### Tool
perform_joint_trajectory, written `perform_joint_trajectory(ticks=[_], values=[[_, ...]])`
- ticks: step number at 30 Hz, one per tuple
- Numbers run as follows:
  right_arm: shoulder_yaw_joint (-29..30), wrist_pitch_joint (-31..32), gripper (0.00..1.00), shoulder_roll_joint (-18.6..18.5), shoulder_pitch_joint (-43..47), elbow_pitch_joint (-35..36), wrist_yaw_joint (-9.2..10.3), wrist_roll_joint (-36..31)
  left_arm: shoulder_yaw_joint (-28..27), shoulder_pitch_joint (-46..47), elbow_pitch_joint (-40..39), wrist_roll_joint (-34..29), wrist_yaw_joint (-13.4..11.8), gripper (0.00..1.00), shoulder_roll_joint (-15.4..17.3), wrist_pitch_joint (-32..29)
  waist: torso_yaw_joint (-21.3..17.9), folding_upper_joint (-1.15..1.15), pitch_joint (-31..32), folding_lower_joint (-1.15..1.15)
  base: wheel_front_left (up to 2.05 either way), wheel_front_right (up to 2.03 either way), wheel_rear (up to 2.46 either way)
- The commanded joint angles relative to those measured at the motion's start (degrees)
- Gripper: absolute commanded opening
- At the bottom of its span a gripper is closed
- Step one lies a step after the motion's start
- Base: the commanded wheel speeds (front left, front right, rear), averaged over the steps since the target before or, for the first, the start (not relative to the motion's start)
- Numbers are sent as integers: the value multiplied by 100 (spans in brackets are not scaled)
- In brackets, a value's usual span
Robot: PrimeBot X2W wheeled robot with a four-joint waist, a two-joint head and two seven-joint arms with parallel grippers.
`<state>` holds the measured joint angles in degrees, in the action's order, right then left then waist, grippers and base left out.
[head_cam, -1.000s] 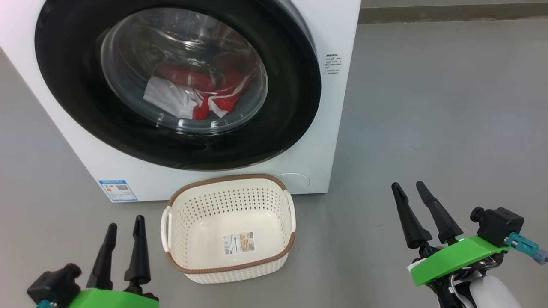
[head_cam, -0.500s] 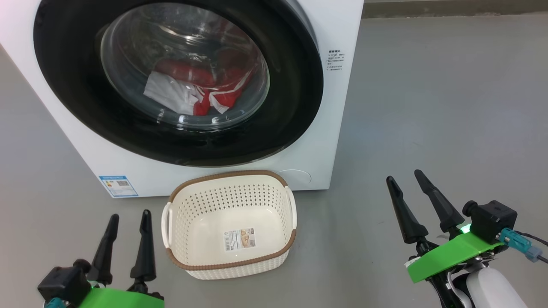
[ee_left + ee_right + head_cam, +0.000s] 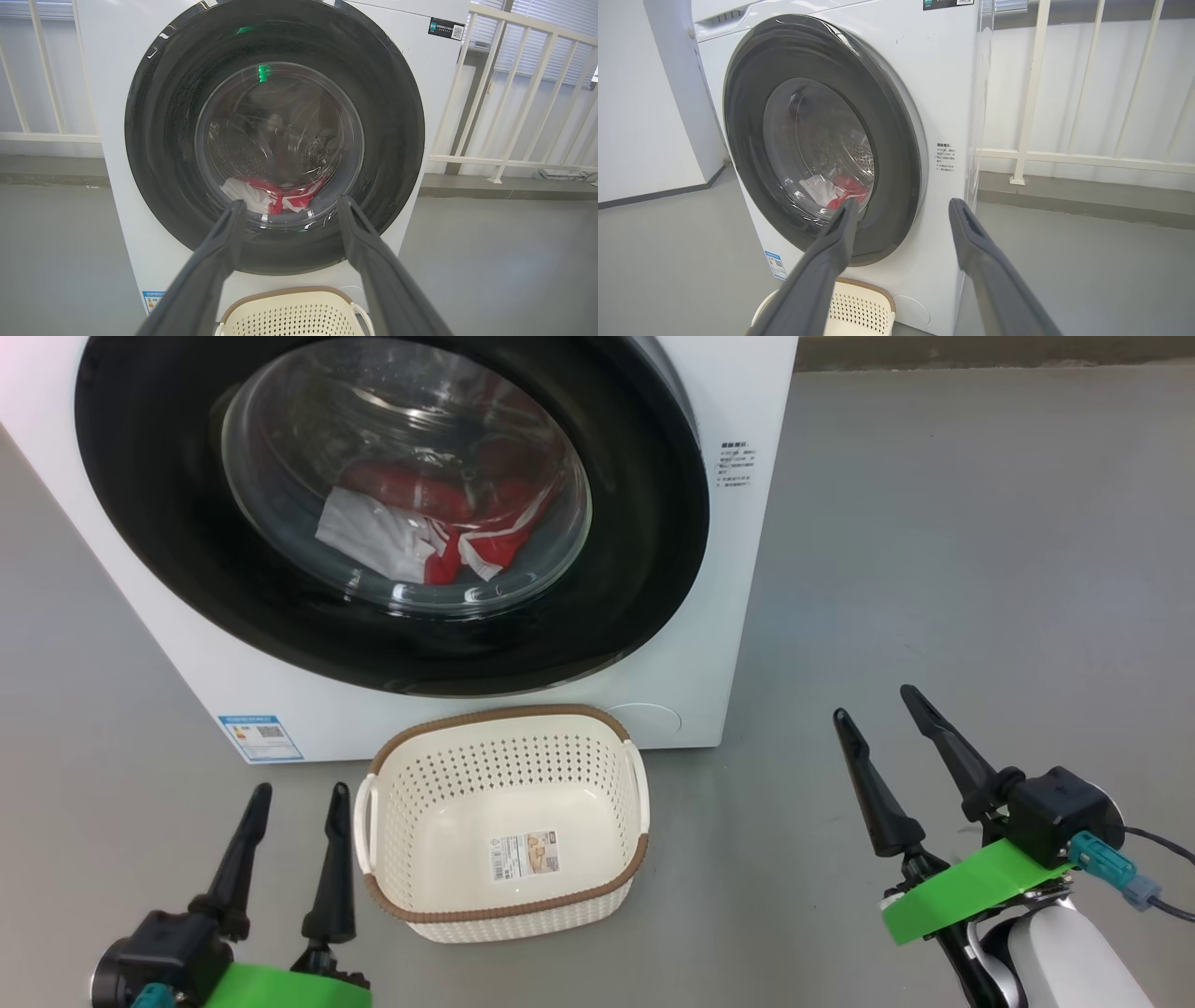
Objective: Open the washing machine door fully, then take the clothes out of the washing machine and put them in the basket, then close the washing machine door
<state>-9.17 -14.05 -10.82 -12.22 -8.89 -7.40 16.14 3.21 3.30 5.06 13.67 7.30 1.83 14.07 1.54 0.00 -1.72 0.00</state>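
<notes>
Both spread, empty: left gripper (image 3: pixel 299 791), right gripper (image 3: pixel 874 703) | washing machine door (image 3: pixel 635 523) shut | best: catch its right edge, swing wide above near basket (image 3: pixel 504 713).

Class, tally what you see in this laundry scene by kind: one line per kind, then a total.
Washing machine: 1
Washing machine door: 1
Basket: 1
Heap of clothes: 1, garments too bunched to count singly
Robot hands: 2, left hand and right hand, both open
Total: 6
</notes>
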Motion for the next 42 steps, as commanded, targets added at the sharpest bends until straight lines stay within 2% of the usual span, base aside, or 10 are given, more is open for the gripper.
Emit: perform_joint_trajectory(ticks=[1,42], values=[[-175,-86,100,-41,-230,187,-9,-176,-156,274,-203,-164,17,100,105,84,4,0,1,0,0,0,0],[-65,-95,100,-42,-231,158,-9,-120,-145,277,-191,-137,-17,100,105,93,23,0,-57,0,0,0,0]])
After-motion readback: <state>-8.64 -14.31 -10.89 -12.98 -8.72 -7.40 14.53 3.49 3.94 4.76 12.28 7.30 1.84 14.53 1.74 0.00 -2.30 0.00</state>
